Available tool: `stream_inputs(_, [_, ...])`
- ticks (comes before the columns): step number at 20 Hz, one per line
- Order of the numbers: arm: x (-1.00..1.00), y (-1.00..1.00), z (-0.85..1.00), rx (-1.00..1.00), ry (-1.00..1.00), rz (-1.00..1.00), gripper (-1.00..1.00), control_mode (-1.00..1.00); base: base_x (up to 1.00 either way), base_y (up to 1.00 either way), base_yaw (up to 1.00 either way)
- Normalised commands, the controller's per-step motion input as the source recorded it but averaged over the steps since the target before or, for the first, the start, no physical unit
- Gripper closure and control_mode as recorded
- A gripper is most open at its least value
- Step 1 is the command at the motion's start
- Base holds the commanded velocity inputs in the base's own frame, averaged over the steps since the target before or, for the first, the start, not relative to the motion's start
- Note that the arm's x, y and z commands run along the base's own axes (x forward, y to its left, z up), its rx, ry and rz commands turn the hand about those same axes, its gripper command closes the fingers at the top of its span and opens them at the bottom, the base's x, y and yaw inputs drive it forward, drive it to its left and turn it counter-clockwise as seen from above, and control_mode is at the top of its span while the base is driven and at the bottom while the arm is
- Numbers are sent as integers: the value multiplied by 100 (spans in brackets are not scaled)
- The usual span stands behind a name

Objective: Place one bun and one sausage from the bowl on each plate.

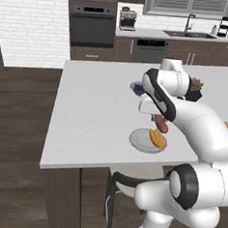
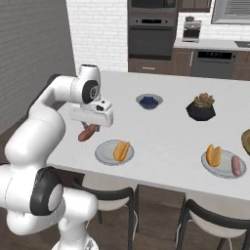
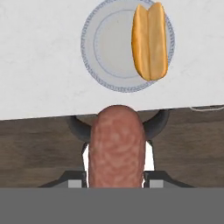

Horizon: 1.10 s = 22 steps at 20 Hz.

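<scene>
Sausage (image 3: 116,146) sits clamped in the hand (image 2: 90,128) just off the bench (image 2: 161,127) edge, its long axis pointing toward the near plate (image 3: 109,48), whose bare half lies beside the bun (image 3: 150,40)

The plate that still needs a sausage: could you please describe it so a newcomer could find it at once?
On the white island counter, look along the near edge, close to the robot's arm. That plate is pale grey and carries a single bun, while the other plate further along already holds both a bun and a sausage.
</scene>
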Motion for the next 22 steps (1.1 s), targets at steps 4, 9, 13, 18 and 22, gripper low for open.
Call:
stream_inputs(4, [56, 70, -26, 0, 0, 0, 100, -100, 0, 0, 0])
stream_inputs(9, [63, -2, -41, 0, 0, 0, 100, -100, 0, 0, 0])
stream_inputs(13, [50, -52, -56, 0, 0, 0, 100, -100, 0, 0, 0])
stream_inputs(18, [44, -11, -57, 0, 0, 0, 100, -100, 0, 0, 0])
stream_inputs(22, [35, 0, -53, 0, 0, 0, 100, -100, 0, 0, 0])
